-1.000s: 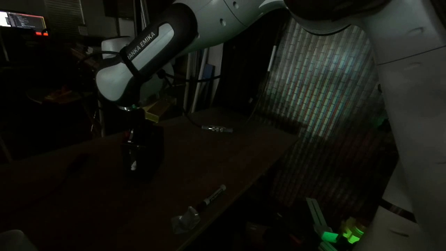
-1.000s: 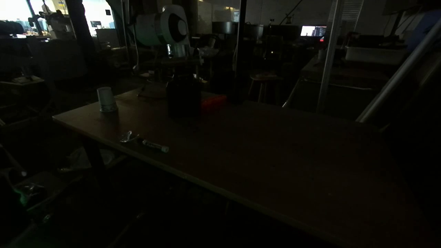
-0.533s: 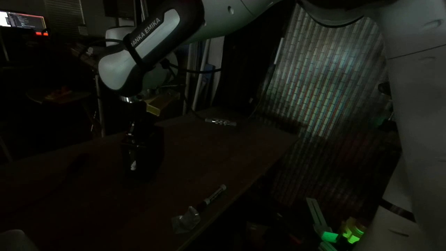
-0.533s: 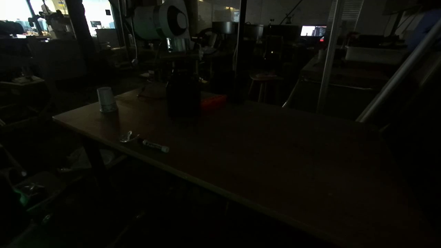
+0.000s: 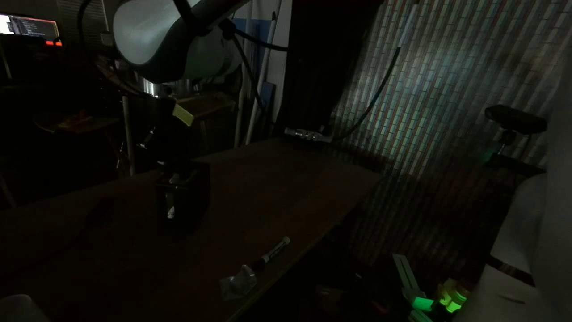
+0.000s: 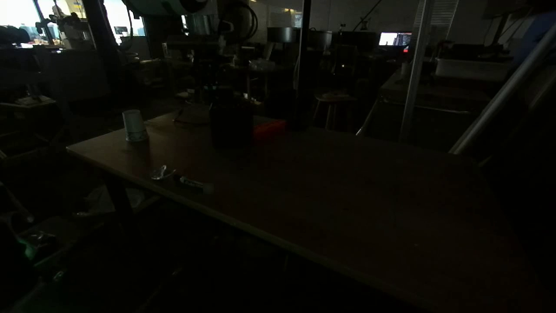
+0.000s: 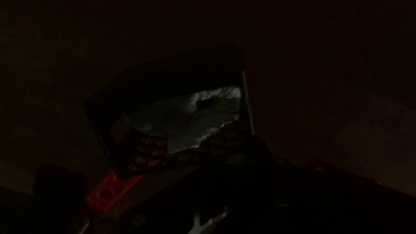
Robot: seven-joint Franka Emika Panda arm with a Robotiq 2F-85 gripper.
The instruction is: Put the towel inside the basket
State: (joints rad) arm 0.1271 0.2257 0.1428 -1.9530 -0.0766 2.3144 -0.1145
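The towel lies inside the basket. The basket stands upright on the table so that its open top accepts the towel from above. The gripper hangs tilted above the basket, presumably to clear the walls after release. Its fingers appear spread apart, with nothing visibly held; low light limits this reading. Relative to half a second ago, the arm and gripper stand higher, and the basket shows no shift. Placement is judged complete; only withdrawal remains.
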